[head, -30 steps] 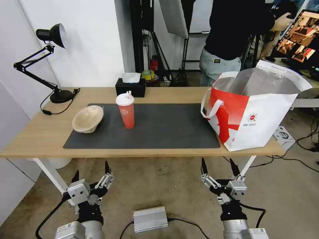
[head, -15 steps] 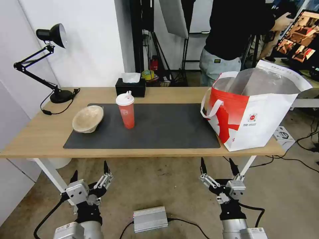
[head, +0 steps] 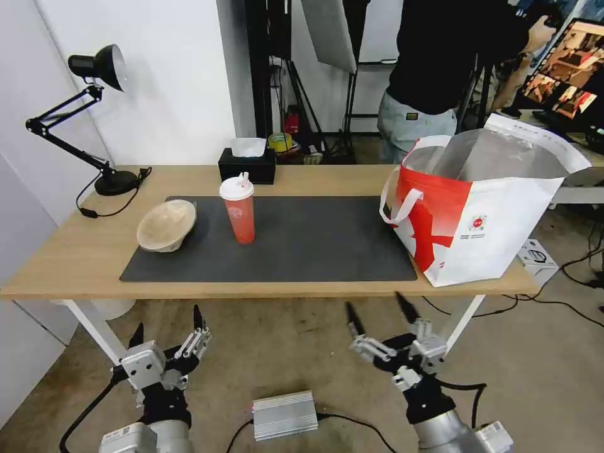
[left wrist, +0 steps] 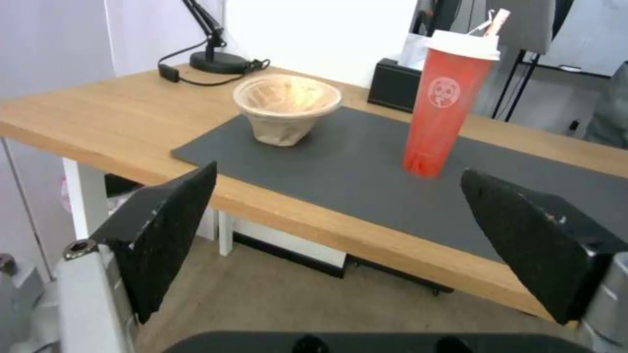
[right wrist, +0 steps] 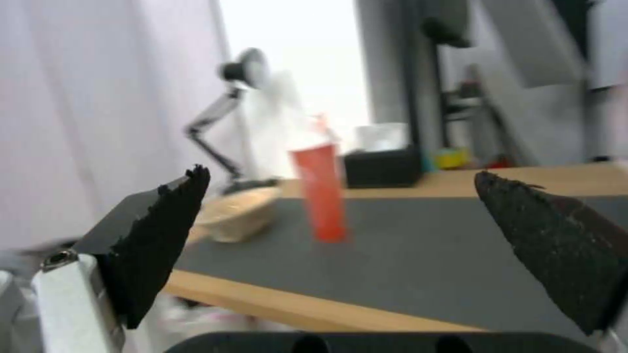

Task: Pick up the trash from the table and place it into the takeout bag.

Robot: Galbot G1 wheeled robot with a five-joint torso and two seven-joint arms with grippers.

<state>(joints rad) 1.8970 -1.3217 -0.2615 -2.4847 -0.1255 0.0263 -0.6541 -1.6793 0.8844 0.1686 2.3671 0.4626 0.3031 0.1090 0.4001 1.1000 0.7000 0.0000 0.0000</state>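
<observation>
**Both grippers low, cup and bowl on the mat**

The red cup [head: 238,208] stood upright on the grey mat [head: 302,242], the beige bowl [head: 166,224] tilted near it at the mat's left end. The bag [head: 478,207] sat open at the table's [head: 75,251] right end (foil lining showing). Below the table edge, the left gripper [head: 167,324] hung spread and empty; the right gripper [head: 379,313], fingers apart, held nothing either.
</observation>
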